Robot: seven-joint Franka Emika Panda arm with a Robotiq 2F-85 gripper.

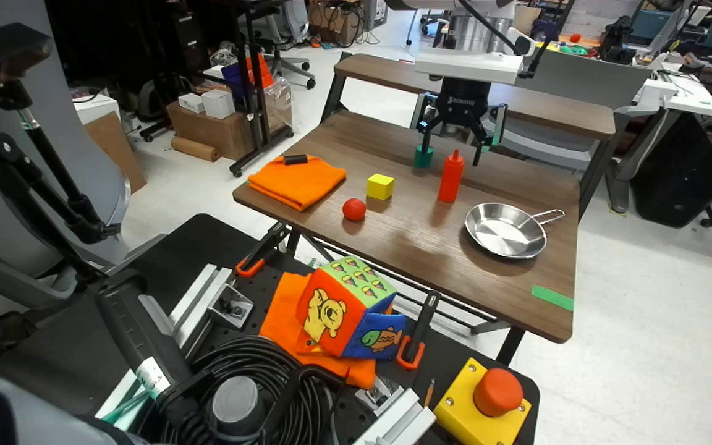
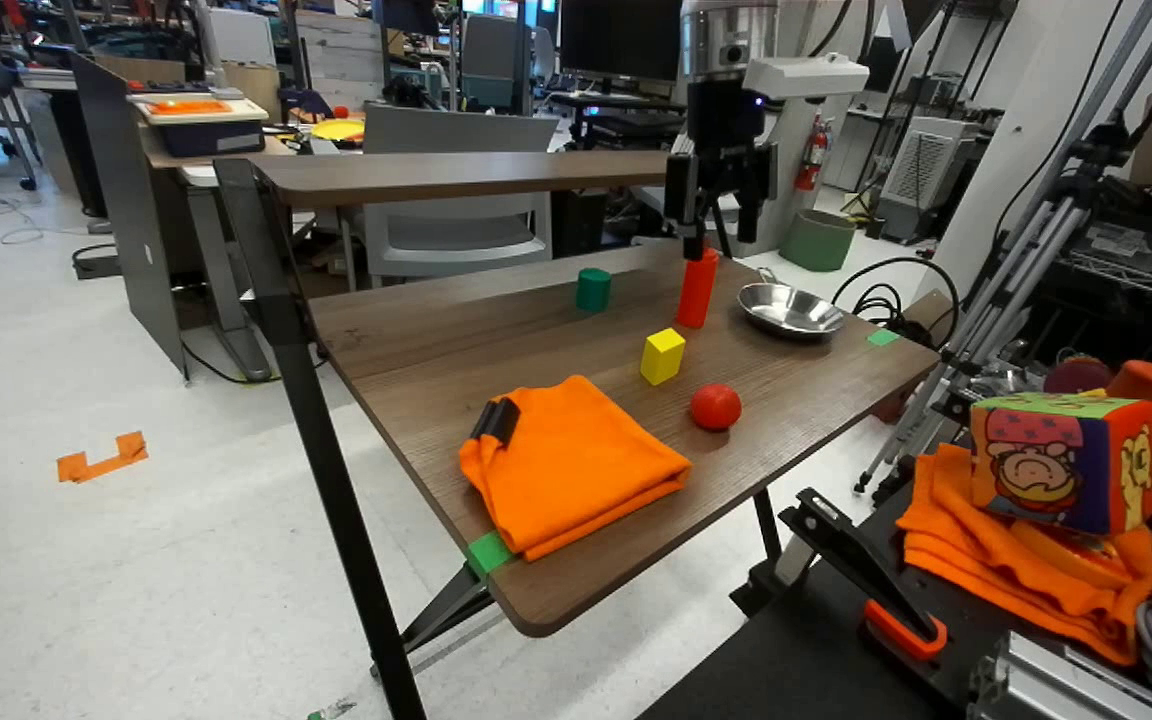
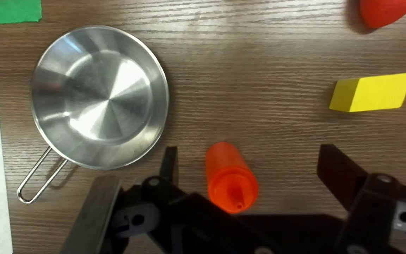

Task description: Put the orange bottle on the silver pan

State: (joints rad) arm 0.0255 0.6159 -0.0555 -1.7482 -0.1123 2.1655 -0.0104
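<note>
Jaws on my gripper (image 3: 248, 155) are spread wide, and in the wrist view the orange bottle (image 3: 229, 173) shows up between the two fingertips, lower middle of the frame, with a gap on each side. It's standing upright on the table (image 3: 252, 77), nozzle on top, closer to the fingertip on the left of the frame. Can't see what's inside it from my end.

The silver pan (image 3: 104, 98) fills a big chunk of the upper left in that same view, wire handle sticking out toward the lower left. All I can make out in it is its own shiny bottom with streaks of glare. Bottle and pan are near each other but apart. Over at the upper right I've also got a yellow block (image 3: 375, 93) and a bit of the red ball (image 3: 384, 12), cut off by the frame edge.

Other containers: in an exterior view I see a green bin (image 2: 818, 242) toward the upper right, contents hidden from me, and a dark tub (image 2: 206, 140) at the upper left with an orange thing (image 2: 191, 107) up top, in it or on a lid, can't tell. Also in an exterior view, upper left, a cardboard box (image 1: 229, 136) has two white boxes (image 1: 218, 104) on it.
</note>
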